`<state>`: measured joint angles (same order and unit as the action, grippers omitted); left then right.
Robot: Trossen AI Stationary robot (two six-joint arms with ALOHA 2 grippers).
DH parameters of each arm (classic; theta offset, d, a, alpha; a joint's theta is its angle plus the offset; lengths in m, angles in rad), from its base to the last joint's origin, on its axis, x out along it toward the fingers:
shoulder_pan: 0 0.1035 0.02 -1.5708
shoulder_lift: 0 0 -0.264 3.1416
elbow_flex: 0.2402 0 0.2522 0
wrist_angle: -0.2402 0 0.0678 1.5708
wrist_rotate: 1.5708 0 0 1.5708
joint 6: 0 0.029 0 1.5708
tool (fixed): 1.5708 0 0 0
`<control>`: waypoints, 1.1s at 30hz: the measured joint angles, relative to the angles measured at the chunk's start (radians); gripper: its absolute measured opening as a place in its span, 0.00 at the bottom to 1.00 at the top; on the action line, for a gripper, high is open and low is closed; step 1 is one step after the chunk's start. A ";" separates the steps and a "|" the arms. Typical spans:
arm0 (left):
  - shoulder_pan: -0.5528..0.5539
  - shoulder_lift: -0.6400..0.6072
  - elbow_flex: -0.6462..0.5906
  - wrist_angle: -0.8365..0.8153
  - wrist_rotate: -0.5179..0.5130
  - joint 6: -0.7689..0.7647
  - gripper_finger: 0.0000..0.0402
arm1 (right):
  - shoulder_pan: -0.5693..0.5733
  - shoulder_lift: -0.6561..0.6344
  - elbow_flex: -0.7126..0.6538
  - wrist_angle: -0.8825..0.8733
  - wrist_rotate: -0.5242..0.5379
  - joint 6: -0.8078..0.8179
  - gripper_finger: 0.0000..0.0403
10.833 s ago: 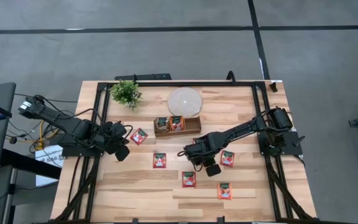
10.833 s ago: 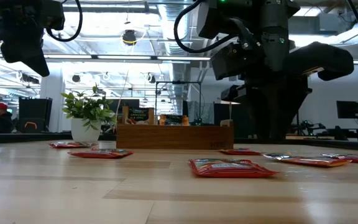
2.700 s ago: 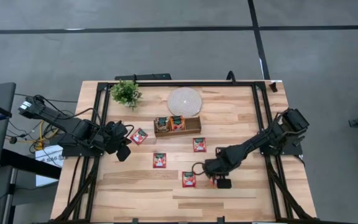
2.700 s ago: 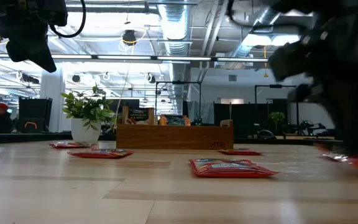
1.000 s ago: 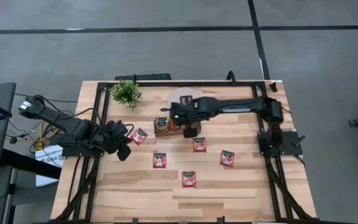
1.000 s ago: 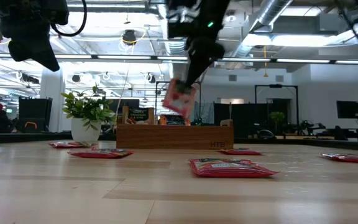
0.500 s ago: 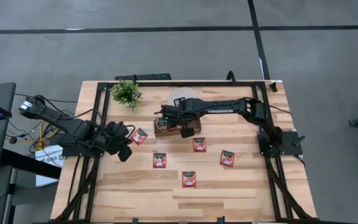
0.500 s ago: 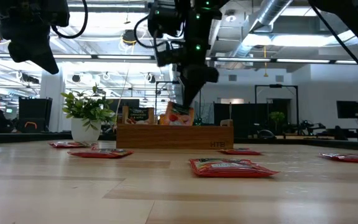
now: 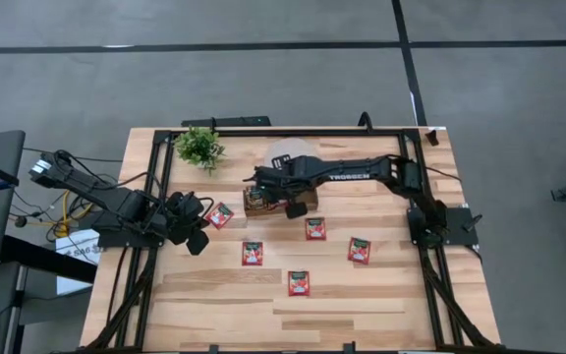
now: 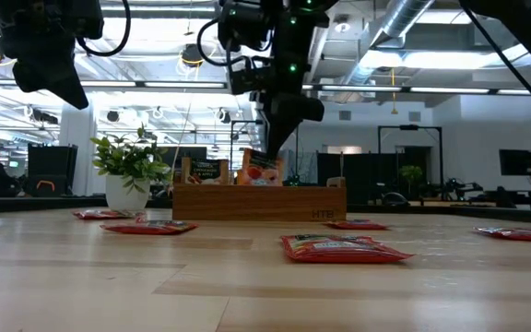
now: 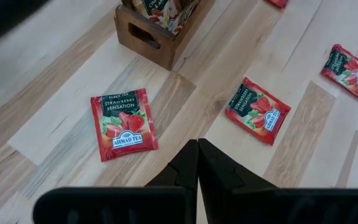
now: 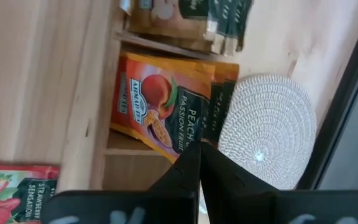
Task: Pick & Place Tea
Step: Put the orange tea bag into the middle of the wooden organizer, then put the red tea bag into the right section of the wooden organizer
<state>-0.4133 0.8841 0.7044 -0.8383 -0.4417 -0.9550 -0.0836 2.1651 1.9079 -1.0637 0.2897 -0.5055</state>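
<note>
My right gripper [image 10: 270, 150] reaches over the brown wooden tray [image 10: 275, 203] from the table's right and is shut on a red-orange tea sachet [image 10: 261, 170] that stands in the tray. Other sachets [image 12: 185, 25] stand in the compartment beside it. Several red sachets lie flat on the table, among them one [image 9: 314, 228] just in front of the tray and one [image 11: 122, 122] near my left gripper [image 11: 197, 142]. My left gripper hangs shut above the table's left side [image 9: 195, 239] and holds nothing. My right gripper pinches the sachet's upper edge [image 10: 267, 157] between its two fingers, coming from above and slanting down. The sachet stands nearly upright below the fingers, its lower part hidden behind the tray's front wall. In the right wrist view the fingertips [image 12: 191, 155] meet at the sachets' edge.
A small potted plant [image 9: 199, 147] stands at the far left. A round white disc [image 12: 266, 124] lies behind the tray, partly under my right arm. Black frame rails [image 9: 416, 197] run along the table's sides. Bare wood lies along the near edge [image 9: 263, 315].
My right gripper has gone a little toward the table's left edge and down, rolling as it went. The sachet, which hung tilted above the tray, now stands with its lower part inside the tray. The gripper has kept still for the last half second.
</note>
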 joint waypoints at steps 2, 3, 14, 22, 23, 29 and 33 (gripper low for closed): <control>0.000 0.000 0.000 0.002 0.000 0.000 0.00 | 0.003 0.000 0.000 0.007 0.000 -0.001 0.00; 0.000 0.000 0.000 0.003 0.000 0.000 0.00 | 0.004 0.000 0.000 0.007 0.000 -0.001 0.00; 0.000 0.000 0.000 0.003 0.000 0.000 0.00 | 0.004 0.000 0.000 -0.003 -0.034 -0.044 0.01; 0.000 0.000 0.000 0.003 0.000 0.000 0.00 | 0.004 0.000 0.000 0.000 -0.056 -0.044 0.16; 0.000 0.000 0.000 0.003 0.000 0.000 0.00 | 0.004 0.000 0.000 0.002 -0.055 -0.040 0.18; 0.000 0.000 0.000 0.003 0.000 0.000 0.00 | 0.004 -0.003 0.000 -0.030 -0.055 0.050 0.26; 0.000 0.000 0.000 0.004 0.000 0.000 0.00 | 0.005 -0.005 0.022 -0.167 -0.055 0.130 0.27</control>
<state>-0.4135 0.8841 0.7044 -0.8344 -0.4416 -0.9552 -0.0788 2.1597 1.9300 -1.2305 0.2343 -0.3759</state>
